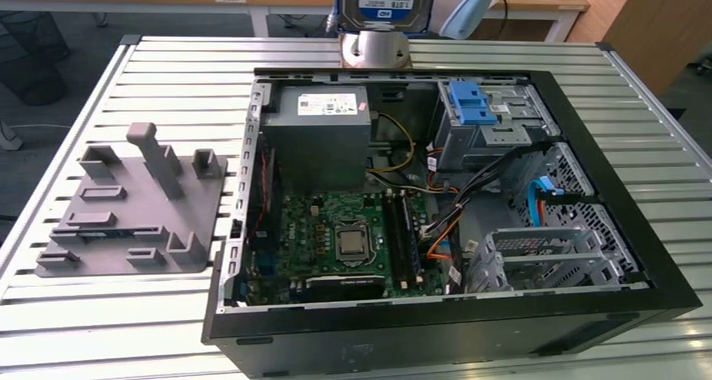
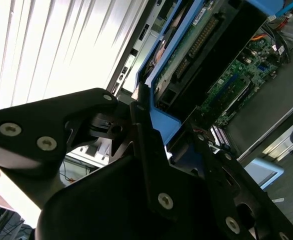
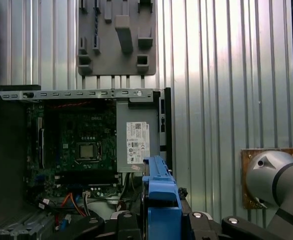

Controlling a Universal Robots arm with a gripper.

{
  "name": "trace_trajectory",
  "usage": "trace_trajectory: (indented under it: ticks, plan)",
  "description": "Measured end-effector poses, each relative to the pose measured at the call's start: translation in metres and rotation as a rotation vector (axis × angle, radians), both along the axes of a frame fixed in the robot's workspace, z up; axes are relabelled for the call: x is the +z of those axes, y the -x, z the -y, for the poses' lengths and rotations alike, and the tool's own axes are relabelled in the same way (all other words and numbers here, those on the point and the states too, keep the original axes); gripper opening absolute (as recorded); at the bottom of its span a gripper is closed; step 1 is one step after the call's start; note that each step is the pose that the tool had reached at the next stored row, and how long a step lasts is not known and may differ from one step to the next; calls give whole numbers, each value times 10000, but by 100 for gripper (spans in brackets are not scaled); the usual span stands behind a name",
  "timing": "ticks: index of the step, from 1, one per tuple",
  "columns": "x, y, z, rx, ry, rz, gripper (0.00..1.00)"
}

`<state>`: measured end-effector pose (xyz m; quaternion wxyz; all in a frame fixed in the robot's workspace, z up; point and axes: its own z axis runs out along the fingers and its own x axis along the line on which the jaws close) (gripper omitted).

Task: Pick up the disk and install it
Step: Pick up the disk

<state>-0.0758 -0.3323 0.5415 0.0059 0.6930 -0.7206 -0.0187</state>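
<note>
The disk (image 1: 385,0) hangs high above the far edge of the open computer case (image 1: 579,130), its white-and-blue label facing the exterior view. In the first wrist view its blue carrier frame (image 3: 161,195) stands edge-on between the black fingers (image 3: 122,220) of my gripper (image 3: 161,220). The second wrist view shows the disk's underside with its green circuit board (image 2: 186,55). There my gripper (image 2: 154,125) is shut on the blue frame. The case lies below the held disk in both wrist views.
Inside the case sit the grey power-supply box (image 1: 323,123), the motherboard (image 1: 339,242), a drive bay with a blue latch (image 1: 472,107) and a metal drive cage (image 1: 545,251). A grey moulded fixture (image 1: 128,205) lies on the slatted table on the exterior view's left. The arm's base (image 1: 375,48) stands behind the case.
</note>
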Motion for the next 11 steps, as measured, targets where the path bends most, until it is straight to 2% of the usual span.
trace_trajectory:
  ticks: [11]
  plan:
    - [0,-23,4,0,0,0,36]
